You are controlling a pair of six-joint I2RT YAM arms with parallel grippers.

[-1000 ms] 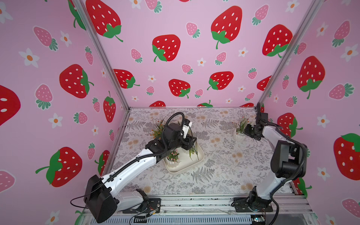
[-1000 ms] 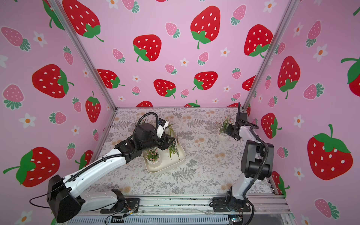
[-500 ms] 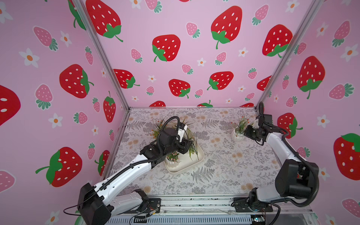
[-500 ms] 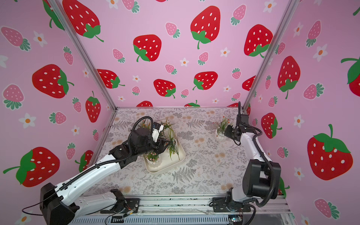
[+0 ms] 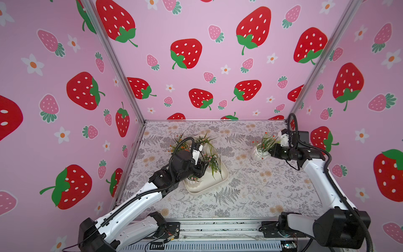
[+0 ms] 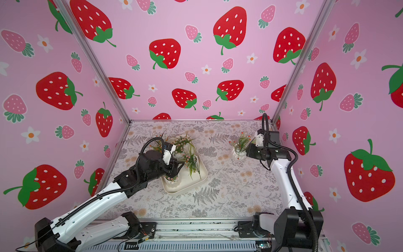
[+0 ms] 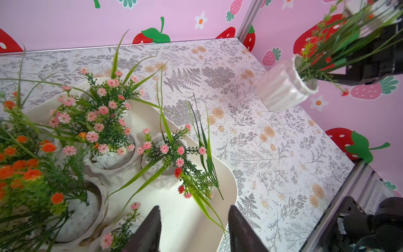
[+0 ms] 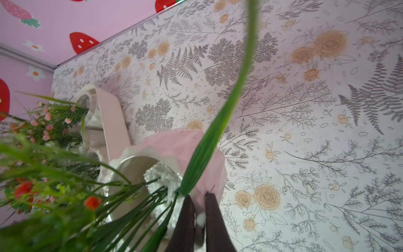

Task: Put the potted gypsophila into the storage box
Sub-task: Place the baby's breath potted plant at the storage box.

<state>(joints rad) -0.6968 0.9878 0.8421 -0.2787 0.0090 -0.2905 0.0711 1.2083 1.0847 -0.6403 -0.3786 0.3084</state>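
- Right gripper (image 8: 198, 196): jaws closed tight on the rim of the potted gypsophila (image 8: 174, 150), a ribbed white pot with red blossoms and long green blades.
- The pot is tilted, mouth toward the gripper, at the far right of the table (image 5: 261, 196), well apart from the storage box (image 5: 209, 189). Its base is clear of the surface.
- Left gripper (image 7: 194, 207): jaws about half open with nothing between them, poised over the near end of the storage box.
- Pink-flowered pots (image 7: 109, 161) stand upright inside the box.
- Right arm (image 5: 316, 174): rises from its front-right base, wrist slanting down and pointing toward the table's middle.
- Left arm (image 5: 139, 200): reaches diagonally from its front-left base to the table's centre, wrist bent down over the box.
- Table: covered in a grey fern and tan rose print.
- Walls (image 5: 218, 65): pink, printed with strawberries and small white flowers, with metal posts at the corners.
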